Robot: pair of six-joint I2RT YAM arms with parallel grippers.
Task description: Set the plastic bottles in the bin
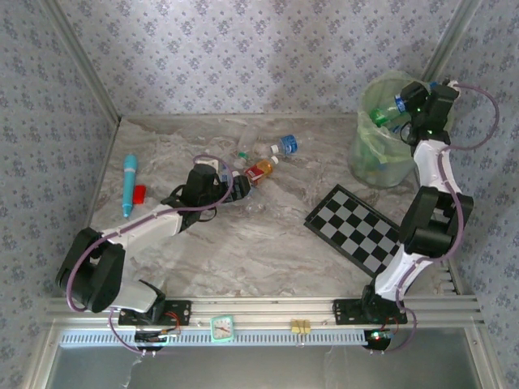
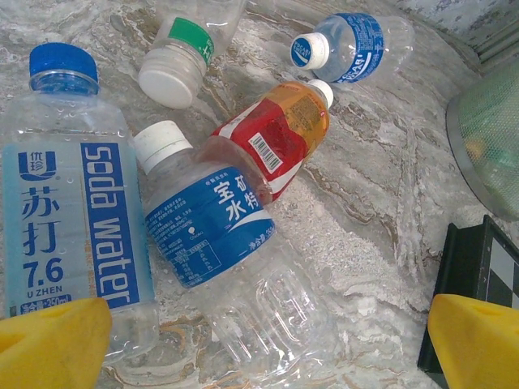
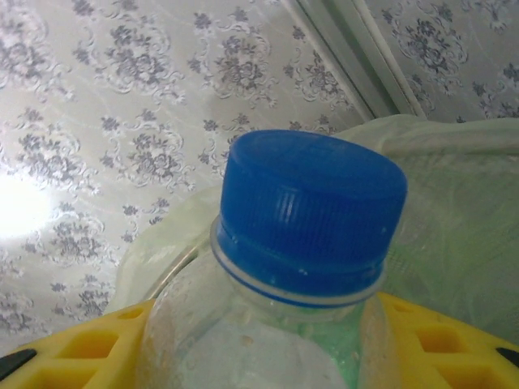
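Observation:
Several plastic bottles lie in a cluster on the marble table: a tall "soda water" bottle point(image 2: 73, 219), a blue-labelled clear bottle point(image 2: 211, 227) with a white cap, a red-orange labelled one point(image 2: 276, 138), a green-collared one point(image 2: 182, 61) and a blue-capped one point(image 2: 349, 44). My left gripper point(image 2: 268, 344) hangs open just above the clear bottle's base, yellow fingertips point(image 2: 49, 340) wide apart. My right gripper point(image 1: 403, 107) is over the pale-green bin point(image 1: 379, 158), shut on a clear blue-capped bottle point(image 3: 312, 211) held by its shoulders between the yellow fingers point(image 3: 73, 348).
A black-and-white checkerboard point(image 1: 357, 229) lies right of centre, between the bottles and the bin. A turquoise pen-like tube point(image 1: 129, 185) and a small red object point(image 1: 139, 193) rest at the left. Wallpapered walls close in the back and sides.

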